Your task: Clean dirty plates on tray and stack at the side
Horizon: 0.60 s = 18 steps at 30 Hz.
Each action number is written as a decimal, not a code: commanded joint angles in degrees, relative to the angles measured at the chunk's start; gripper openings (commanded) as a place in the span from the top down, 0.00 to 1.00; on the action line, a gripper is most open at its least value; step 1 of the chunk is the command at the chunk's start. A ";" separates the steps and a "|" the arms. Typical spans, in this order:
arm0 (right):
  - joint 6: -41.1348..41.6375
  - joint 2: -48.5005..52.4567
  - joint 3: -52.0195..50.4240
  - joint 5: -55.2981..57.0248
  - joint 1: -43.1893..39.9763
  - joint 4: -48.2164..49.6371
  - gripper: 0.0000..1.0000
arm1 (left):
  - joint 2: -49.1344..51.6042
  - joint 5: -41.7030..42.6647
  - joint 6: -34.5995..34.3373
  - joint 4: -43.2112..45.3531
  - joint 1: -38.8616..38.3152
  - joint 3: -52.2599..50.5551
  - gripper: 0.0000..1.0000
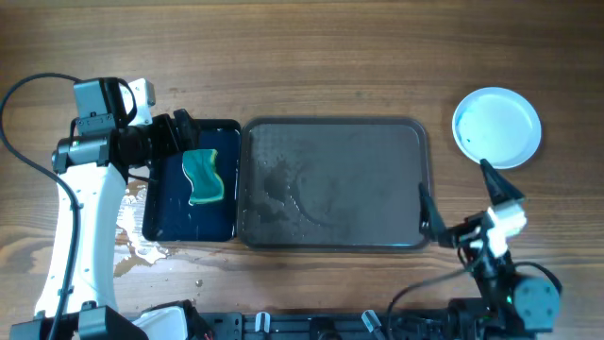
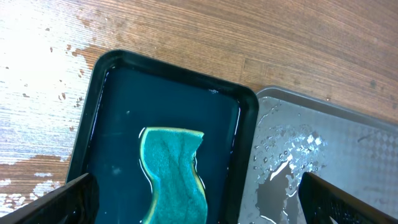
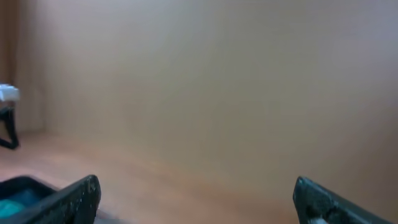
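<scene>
The dark grey tray [image 1: 332, 132] lies mid-table, wet and with no plates on it; its wet corner shows in the left wrist view [image 2: 323, 143]. The white plates [image 1: 497, 127] sit as one round pile on the table to the tray's right; I cannot tell how many there are, and no blue smear shows. My left gripper [image 1: 181, 134] [image 2: 199, 208] is open and empty, hovering over a teal sponge [image 1: 204, 176] [image 2: 174, 171]. My right gripper [image 1: 461, 198] [image 3: 199, 205] is open and empty, raised by the tray's right edge, below the plates.
The sponge lies in water in a small glossy black tray [image 1: 160, 212] [image 2: 118, 99], which touches the grey tray's left side and shows at the right wrist view's lower left [image 3: 18, 190]. Spilled water [image 1: 140, 247] marks the wood left of it.
</scene>
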 commanded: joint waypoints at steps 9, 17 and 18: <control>13.11 -0.70 -9.70 8.72 -0.28 -4.22 0.00 | 0.17 0.87 1.16 0.15 -0.42 -0.04 0.00; 5.14 -0.70 -9.73 6.91 -0.17 -4.15 0.00 | 0.17 0.87 1.16 0.15 -0.42 -0.04 0.00; 5.66 -0.70 -9.75 6.91 -0.20 -4.11 0.00 | 0.17 0.90 1.16 0.15 -0.42 -0.04 0.00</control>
